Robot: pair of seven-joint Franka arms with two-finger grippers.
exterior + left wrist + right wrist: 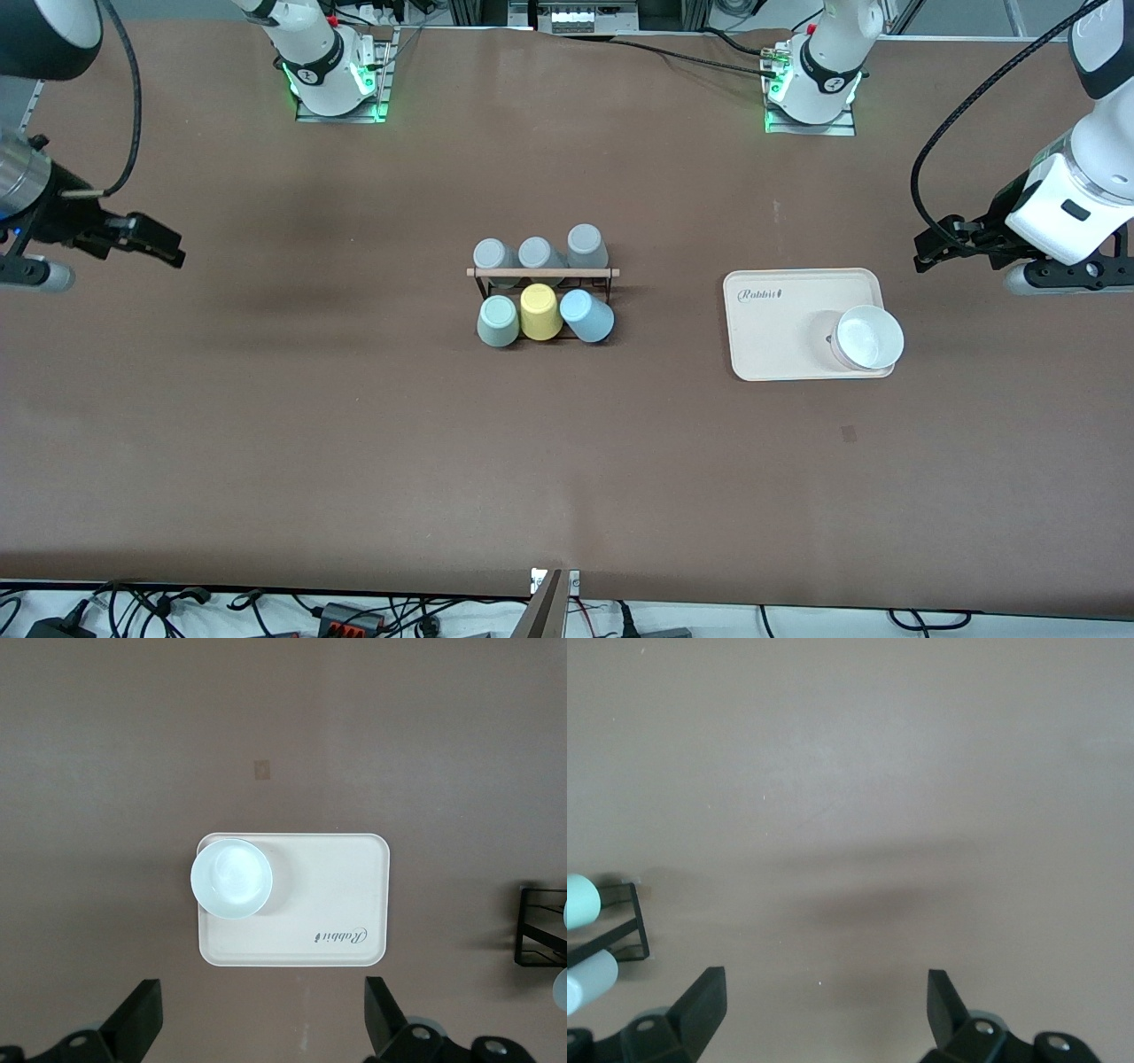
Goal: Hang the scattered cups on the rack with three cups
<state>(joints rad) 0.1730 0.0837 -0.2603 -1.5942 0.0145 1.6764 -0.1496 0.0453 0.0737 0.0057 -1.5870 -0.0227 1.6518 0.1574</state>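
Note:
The black wire rack [542, 273] with its wooden top rod stands mid-table. The sage-green cup [498, 321] and the light blue cup [587, 316] hang on its nearer pegs, with a yellow cup [539, 311] between them. Three grey cups [537, 254] hang on the farther pegs. My right gripper [170, 246] is open and empty over bare table toward the right arm's end. Its wrist view [826, 1010] shows the rack's corner [629, 926] and the green cup [580, 901]. My left gripper [928, 248] is open and empty, up in the air beside the tray; in its wrist view [263, 1019] the rack's edge [536, 930] shows.
A cream tray [771, 354] lies toward the left arm's end with a white bowl [868, 338] on it. Both show in the left wrist view, the tray [337, 904] and the bowl [231, 878]. Brown tabletop surrounds the rack.

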